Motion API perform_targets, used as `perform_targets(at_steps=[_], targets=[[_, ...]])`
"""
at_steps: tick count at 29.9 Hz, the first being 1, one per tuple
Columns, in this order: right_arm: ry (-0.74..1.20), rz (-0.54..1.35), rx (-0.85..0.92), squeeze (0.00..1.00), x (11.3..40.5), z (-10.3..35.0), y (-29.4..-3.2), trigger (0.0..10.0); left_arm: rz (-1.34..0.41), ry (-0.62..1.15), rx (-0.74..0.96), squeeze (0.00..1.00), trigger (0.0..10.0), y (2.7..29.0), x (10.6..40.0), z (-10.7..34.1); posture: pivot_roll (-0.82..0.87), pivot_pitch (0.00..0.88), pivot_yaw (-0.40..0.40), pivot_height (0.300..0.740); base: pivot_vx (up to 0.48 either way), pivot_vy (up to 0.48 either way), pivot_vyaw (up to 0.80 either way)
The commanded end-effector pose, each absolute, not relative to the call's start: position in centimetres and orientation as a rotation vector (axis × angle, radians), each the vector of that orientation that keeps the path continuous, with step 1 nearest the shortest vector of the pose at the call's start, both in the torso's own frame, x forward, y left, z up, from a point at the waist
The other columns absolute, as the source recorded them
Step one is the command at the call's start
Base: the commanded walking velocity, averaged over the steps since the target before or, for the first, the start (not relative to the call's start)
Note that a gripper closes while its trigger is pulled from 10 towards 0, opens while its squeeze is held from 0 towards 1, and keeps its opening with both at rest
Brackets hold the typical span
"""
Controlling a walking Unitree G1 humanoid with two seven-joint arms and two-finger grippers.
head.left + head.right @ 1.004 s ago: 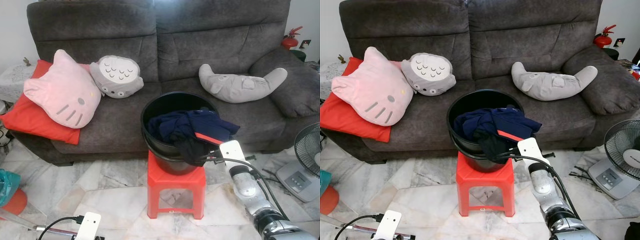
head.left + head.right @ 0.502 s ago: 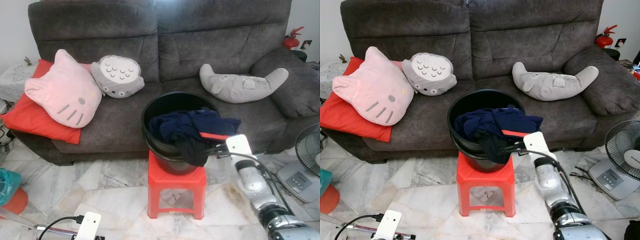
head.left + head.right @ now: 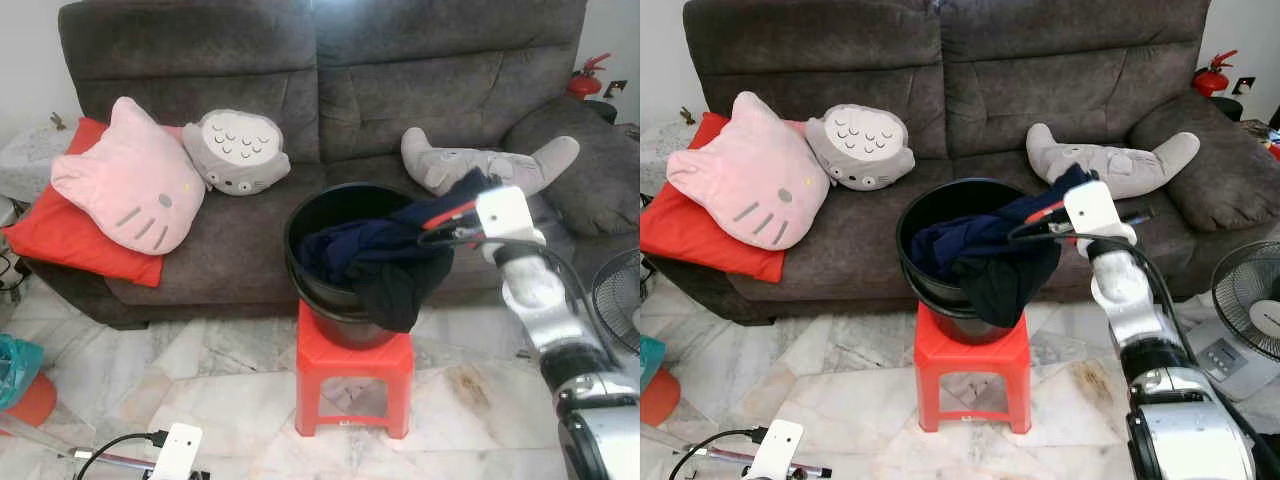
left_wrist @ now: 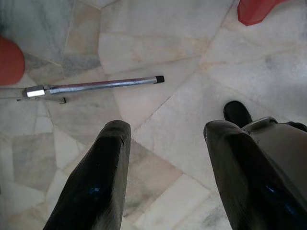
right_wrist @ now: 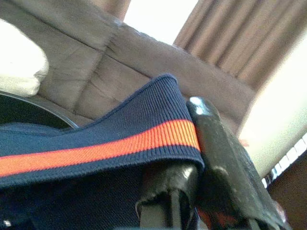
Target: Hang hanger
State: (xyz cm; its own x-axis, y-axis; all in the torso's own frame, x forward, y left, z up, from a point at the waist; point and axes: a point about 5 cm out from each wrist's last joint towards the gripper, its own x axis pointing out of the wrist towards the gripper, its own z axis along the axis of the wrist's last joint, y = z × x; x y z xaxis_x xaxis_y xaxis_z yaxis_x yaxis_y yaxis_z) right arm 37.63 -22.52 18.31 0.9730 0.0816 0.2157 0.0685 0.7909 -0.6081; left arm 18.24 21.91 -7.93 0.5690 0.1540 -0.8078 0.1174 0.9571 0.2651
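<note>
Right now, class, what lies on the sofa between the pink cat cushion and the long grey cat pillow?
In the left eye view, a round grey owl cushion sits beside the pink cat cushion; bare sofa follows up to the grey cat pillow.

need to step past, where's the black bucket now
In the left eye view, the bucket stands centre on a red stool, before the sofa.

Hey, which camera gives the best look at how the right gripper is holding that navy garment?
The right wrist view: the navy garment's orange-striped band lies clamped between the jaws, close up. The two eye views show the right gripper lifting one edge above the black bucket, too small for grip detail. The left wrist view faces the floor.
</note>
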Motion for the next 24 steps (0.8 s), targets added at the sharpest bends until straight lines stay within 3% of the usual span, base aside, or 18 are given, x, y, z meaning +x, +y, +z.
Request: perform_targets(at_steps=[1,6,13,21,24], targets=[[-0.278,0.083,-0.736,0.0,38.2,20.4,-21.6,10.0,0.028,0.984,0.325,0.0,10.0,22.4,17.9,-8.0,-0.16,0.0,0.082,0.74,0.0,0.0,0.0],[-0.339,0.169,-0.896,0.0,38.6,24.0,-21.2,10.0,0.027,0.986,0.326,0.0,10.0,22.5,17.9,-8.0,-0.18,0.0,0.087,0.74,0.0,0.0,0.0],[-0.41,0.095,-0.806,0.0,38.5,26.1,-21.0,10.0,0.028,0.987,0.319,0.0,10.0,22.5,17.9,-8.0,-0.17,0.0,0.083,0.74,0.0,0.0,0.0],[-0.366,-0.048,-0.423,0.0,36.6,21.9,-20.1,10.0,0.027,0.989,0.297,0.0,10.0,22.5,17.6,-8.1,-0.17,0.0,0.077,0.74,0.0,0.0,0.0],[-0.298,-0.06,-0.239,0.0,34.3,17.6,-18.2,10.0,0.025,0.99,0.296,0.0,10.0,22.6,17.4,-8.2,-0.16,0.0,0.068,0.74,0.0,0.0,0.0]])
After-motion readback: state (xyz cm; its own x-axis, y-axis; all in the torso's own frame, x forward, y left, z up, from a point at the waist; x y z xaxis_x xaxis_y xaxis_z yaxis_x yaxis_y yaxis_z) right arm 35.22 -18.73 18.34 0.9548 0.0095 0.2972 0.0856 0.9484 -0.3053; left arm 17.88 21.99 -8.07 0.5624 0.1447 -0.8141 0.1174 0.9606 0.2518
